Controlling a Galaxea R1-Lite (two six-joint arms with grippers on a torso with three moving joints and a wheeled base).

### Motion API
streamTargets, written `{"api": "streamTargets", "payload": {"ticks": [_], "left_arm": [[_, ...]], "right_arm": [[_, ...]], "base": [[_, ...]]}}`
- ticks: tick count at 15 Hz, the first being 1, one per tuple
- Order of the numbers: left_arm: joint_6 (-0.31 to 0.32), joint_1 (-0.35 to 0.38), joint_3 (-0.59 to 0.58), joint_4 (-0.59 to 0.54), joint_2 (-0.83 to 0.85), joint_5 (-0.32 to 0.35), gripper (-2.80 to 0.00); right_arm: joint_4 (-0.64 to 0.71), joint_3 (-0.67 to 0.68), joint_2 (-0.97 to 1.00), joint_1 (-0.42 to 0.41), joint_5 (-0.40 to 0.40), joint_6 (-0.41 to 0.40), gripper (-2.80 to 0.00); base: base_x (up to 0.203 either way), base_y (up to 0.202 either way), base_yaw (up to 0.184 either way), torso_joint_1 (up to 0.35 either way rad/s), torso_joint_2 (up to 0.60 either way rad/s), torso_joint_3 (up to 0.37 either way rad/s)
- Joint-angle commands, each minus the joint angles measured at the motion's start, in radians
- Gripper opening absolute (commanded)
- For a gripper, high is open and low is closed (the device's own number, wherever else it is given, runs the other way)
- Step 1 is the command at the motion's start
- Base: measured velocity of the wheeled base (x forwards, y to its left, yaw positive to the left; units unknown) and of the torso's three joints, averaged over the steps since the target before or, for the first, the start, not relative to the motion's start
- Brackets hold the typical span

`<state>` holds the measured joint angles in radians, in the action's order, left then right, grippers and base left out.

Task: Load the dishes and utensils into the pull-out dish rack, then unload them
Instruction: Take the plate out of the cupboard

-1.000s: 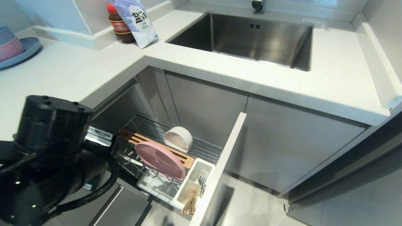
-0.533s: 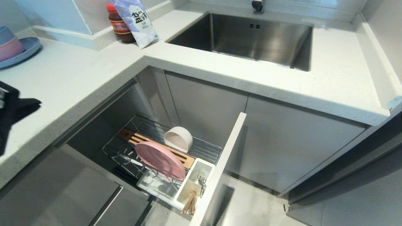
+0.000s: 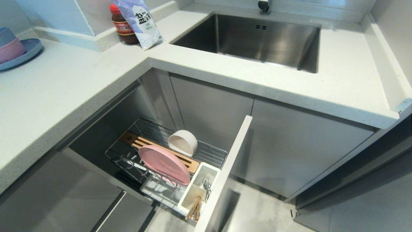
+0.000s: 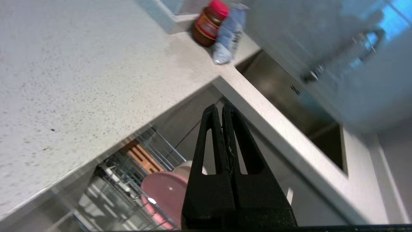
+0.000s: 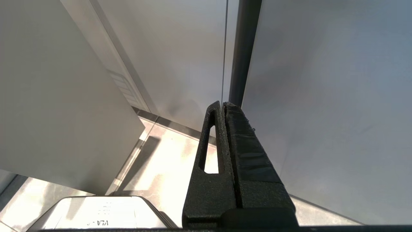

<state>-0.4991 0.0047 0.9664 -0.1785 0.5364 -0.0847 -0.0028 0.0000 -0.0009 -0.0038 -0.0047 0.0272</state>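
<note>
In the pull-out dish rack [image 3: 212, 154] stood the pink plate [image 3: 164, 164], bowl [image 3: 182, 141], fork [image 3: 206, 184] and chopsticks [image 3: 194, 207]: loading judged complete, unloading outstanding. Left gripper [image 4: 222, 108] and right gripper [image 5: 222, 106] were pressed closed, empty.

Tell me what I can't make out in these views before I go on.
- Chopsticks, head view: lower ends hidden inside the holder.
- Fork, head view: too small to see more than its tines.
- Plate and bowl, left wrist view: partly covered by the shut left hand.
- Rack: its near corner sits behind the drawer front.
- Neither arm appears in the head view.
</note>
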Motion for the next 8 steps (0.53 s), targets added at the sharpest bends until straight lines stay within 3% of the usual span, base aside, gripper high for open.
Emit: {"api": "streamTargets", "payload": {"ticks": [1,3,4,8], "left_arm": [[0.159,0.032,-0.07,-0.028,-0.195,0.086,-2.8],[0.387,0.042,-0.186,-0.04,-0.271,0.134,-2.8],[0.459,0.044,-0.233,-0.042,-0.284,0.116,-2.8],[0.506,0.044,-0.306,-0.083,-0.288,0.089,-2.8]], "right_arm": [[0.0,0.002,-0.002,-0.001,0.0,0.0,-2.8],[0.0,0.002,-0.002,-0.001,0.0,0.0,-2.8],[0.0,0.002,-0.002,-0.001,0.0,0.0,-2.8],[0.0,0.002,-0.002,-0.001,0.0,0.0,-2.8]], "base": [[0.0,0.0,0.0,0.0,0.0,0.0],[0.0,0.0,0.0,0.0,0.0,0.0],[0.0,0.0,0.0,0.0,0.0,0.0],[0.0,0.0,0.0,0.0,0.0,0.0]]}}
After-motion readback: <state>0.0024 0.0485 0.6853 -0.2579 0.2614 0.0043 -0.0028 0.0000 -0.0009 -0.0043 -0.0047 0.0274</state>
